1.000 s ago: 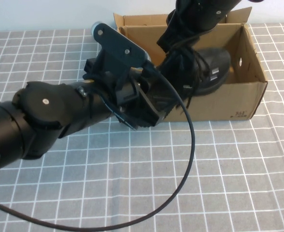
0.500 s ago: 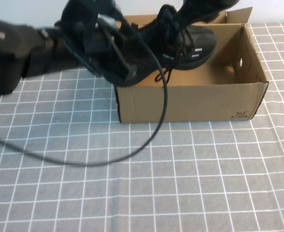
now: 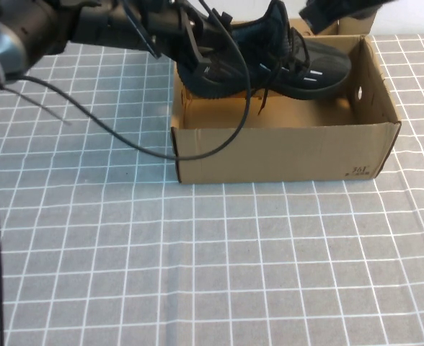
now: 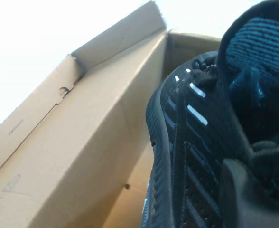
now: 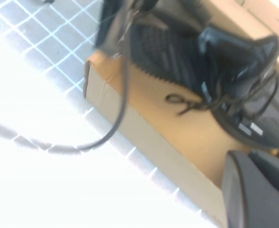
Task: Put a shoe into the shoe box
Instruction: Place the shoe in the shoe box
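Now | left hand, upper left, pinches black knit sneaker over brown cardboard box | right hand, top right, pressed together, empty | lower heel gently, sole flat.

1. The shoe: all black, with short white dashes on its side and loose laces, held lengthwise over the box.
2. The shoe box: brown cardboard, open-topped, with small black print at one front corner.

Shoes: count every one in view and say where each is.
1. The shoe, an all-black sneaker, hangs over the open shoe box, heel gripped by the left gripper; the right gripper is shut above the box's far edge. Others could be hidden.
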Available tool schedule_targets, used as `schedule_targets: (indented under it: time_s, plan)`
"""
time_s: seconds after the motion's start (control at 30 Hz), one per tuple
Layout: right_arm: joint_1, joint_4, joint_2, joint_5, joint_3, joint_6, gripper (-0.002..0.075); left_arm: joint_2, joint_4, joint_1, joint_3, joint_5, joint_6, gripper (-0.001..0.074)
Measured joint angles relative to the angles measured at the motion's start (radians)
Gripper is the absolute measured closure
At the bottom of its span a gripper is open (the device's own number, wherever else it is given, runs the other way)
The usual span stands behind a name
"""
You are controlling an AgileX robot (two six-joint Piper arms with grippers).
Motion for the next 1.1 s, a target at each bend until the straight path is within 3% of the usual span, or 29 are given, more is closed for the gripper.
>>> schedule_targets:
  time_s: [0.3,0.7,1.1]
  plan:
    - [0.000,0.000,-0.033,0.001,0.044,0.022,0.0742,0.211,-0.054,0.003,-0.171,0.011,-0.004,0.0720]
    - [0.000,0.005,-0.035,0.001,0.044,0.026,0.0742,0.305,-0.234,0.003,-0.184,-0.050,0.135,0.0720]
    - [0.000,0.035,-0.035,0.001,0.044,0.028,0.0742,0.358,-0.263,0.003,-0.186,-0.064,0.196,0.0720]
